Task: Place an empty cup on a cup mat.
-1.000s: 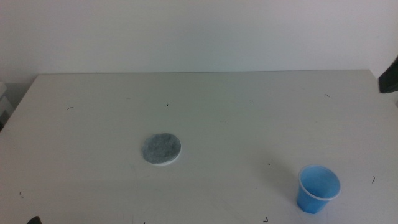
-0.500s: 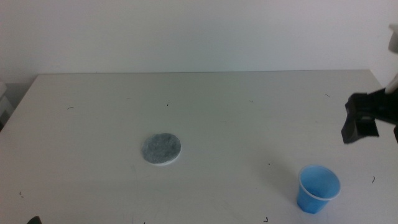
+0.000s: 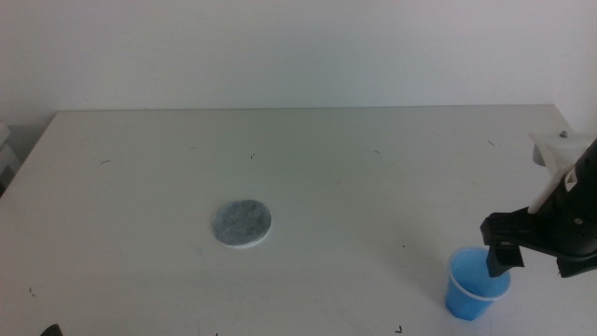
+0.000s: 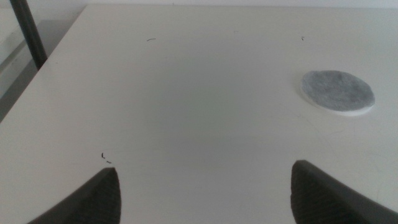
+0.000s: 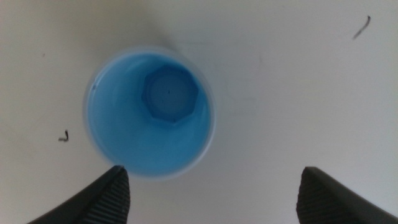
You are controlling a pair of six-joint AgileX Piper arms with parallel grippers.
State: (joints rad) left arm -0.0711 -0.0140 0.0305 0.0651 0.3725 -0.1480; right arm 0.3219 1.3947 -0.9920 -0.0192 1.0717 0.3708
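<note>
The blue cup [image 3: 471, 291] stands upright and empty at the front right of the table. The right wrist view looks straight down into it [image 5: 149, 112]. My right gripper [image 3: 508, 252] hovers just above the cup's right rim, with its jaws wide open and empty [image 5: 217, 199]. The cup mat [image 3: 242, 223], a speckled grey disc with a white edge, lies bare left of centre, far from the cup. It also shows in the left wrist view [image 4: 339, 92]. My left gripper [image 4: 208, 199] waits open and empty low at the front left.
The white table [image 3: 326, 159] has small dark specks. A white wall runs behind it. A dark pole [image 4: 28, 34] stands beyond the table edge in the left wrist view.
My right arm has come in from the right edge and moved down and forward to sit over the cup. The cup, mat and left arm have not moved.
</note>
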